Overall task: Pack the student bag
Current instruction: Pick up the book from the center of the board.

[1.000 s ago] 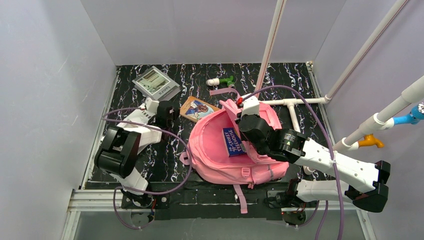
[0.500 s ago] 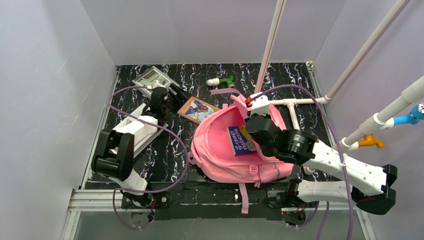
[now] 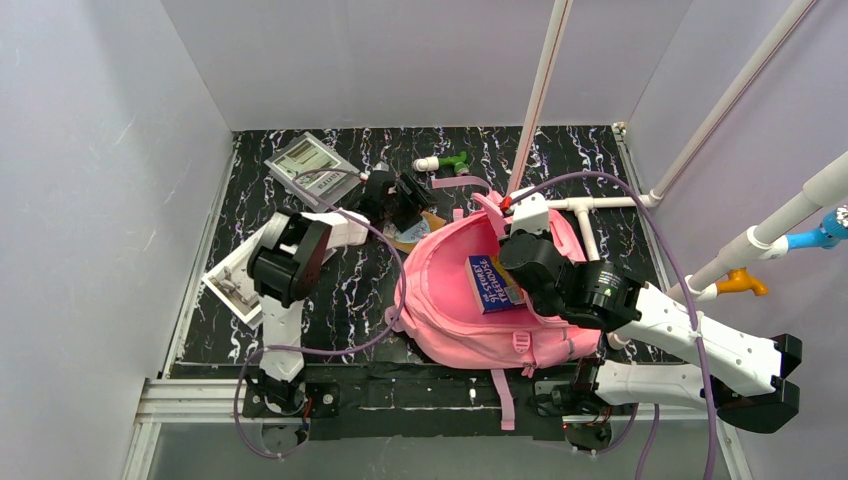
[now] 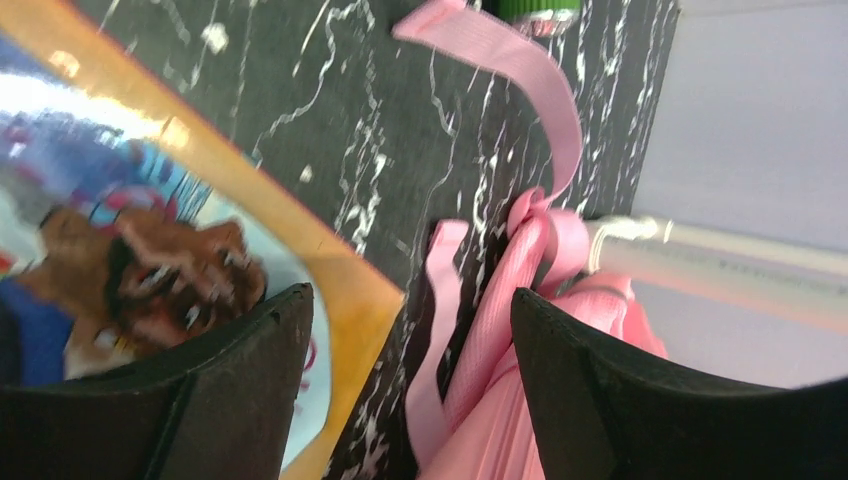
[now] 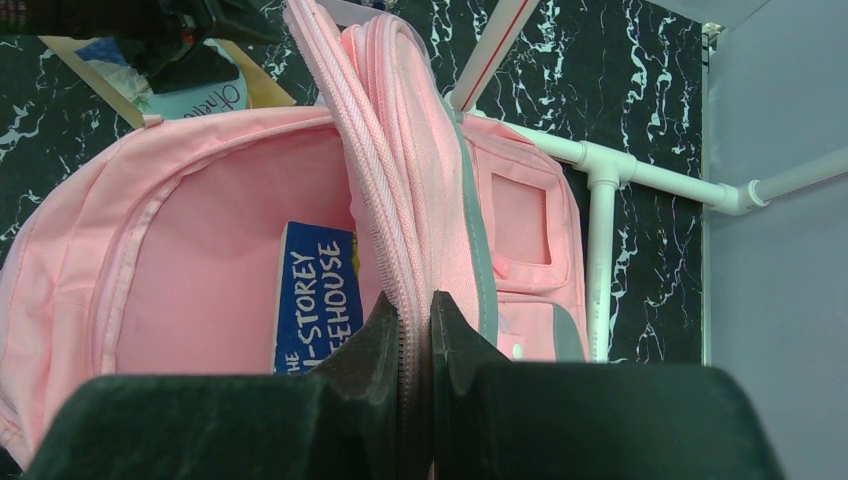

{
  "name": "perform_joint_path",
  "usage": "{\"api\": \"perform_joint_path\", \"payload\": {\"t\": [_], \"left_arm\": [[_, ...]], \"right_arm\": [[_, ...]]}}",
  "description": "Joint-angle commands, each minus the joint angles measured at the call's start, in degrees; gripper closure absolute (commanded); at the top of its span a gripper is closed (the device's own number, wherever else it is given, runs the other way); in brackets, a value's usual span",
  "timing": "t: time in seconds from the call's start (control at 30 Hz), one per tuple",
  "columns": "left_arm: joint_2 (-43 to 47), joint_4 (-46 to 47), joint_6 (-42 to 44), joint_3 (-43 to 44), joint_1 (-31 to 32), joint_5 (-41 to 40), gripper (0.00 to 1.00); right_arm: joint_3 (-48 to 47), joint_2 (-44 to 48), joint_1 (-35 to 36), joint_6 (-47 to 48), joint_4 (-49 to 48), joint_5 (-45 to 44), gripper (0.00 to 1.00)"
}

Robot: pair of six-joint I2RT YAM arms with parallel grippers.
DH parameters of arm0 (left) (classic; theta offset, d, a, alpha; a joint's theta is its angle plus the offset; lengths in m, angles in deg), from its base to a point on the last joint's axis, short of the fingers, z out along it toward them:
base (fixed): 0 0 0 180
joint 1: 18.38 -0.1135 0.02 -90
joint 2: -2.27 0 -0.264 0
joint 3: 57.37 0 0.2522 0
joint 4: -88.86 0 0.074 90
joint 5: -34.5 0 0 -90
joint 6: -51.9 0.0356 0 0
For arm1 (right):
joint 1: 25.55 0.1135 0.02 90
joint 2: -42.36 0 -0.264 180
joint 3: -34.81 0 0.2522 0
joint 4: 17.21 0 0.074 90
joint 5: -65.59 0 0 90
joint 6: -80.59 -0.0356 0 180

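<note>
The student bag (image 3: 470,325) is held open mid-table, its zipper rim clamped by the right gripper (image 5: 415,335). The left gripper (image 4: 410,305) is spread over the orange-edged book (image 4: 150,230) just beside it, where a loose pink strap (image 4: 432,300) between the jaws could be caught instead

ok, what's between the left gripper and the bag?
An orange-edged picture book, flat on the table under the open left gripper, its corner pointing at a strap of the bag. Left wrist view shows it best.

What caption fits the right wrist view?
Right fingers pinch the student bag's zippered flap, holding it open; a blue book lies inside.
</note>
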State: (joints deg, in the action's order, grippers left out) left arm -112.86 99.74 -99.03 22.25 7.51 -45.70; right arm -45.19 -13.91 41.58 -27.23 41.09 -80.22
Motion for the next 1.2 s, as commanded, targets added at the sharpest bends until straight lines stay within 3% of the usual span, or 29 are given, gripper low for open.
{"api": "perform_joint_path", "payload": {"t": [0.0, 0.23, 0.33, 0.6, 0.8, 0.93, 1.17], "left_arm": [[-3.0, 1.5, -2.0, 7.0, 0.2, -2.1, 0.30], [-11.1, 1.3, -4.9, 14.3, 0.6, -1.4, 0.32], [-11.5, -4.1, -3.8, 15.2, 0.7, -1.8, 0.31], [-2.0, -28.1, 9.7, 11.9, 0.2, -8.5, 0.29], [8.7, -32.6, 18.4, 2.6, -3.7, -9.9, 0.28], [12.7, -35.8, 23.4, 0.6, -6.6, -9.8, 0.28], [20.1, -38.5, 24.7, 2.7, -7.9, -0.2, 0.25]], "right_arm": [[-6.2, 2.3, -0.2, 0.8, -7.0, -7.6, 0.99], [-6.0, 1.7, -0.2, 0.6, -7.2, -7.0, 0.99], [-6.0, 1.6, -0.2, 0.4, -7.4, -6.9, 0.99], [-5.3, 0.7, -0.2, 1.4, -8.8, -5.4, 0.99], [-1.0, 0.4, -0.2, 1.2, -10.4, 0.1, 0.98], [3.2, -1.8, -0.2, -0.1, -11.6, 6.4, 0.91], [8.7, -10.2, -0.2, -3.2, -15.3, 18.5, 0.72]]}}
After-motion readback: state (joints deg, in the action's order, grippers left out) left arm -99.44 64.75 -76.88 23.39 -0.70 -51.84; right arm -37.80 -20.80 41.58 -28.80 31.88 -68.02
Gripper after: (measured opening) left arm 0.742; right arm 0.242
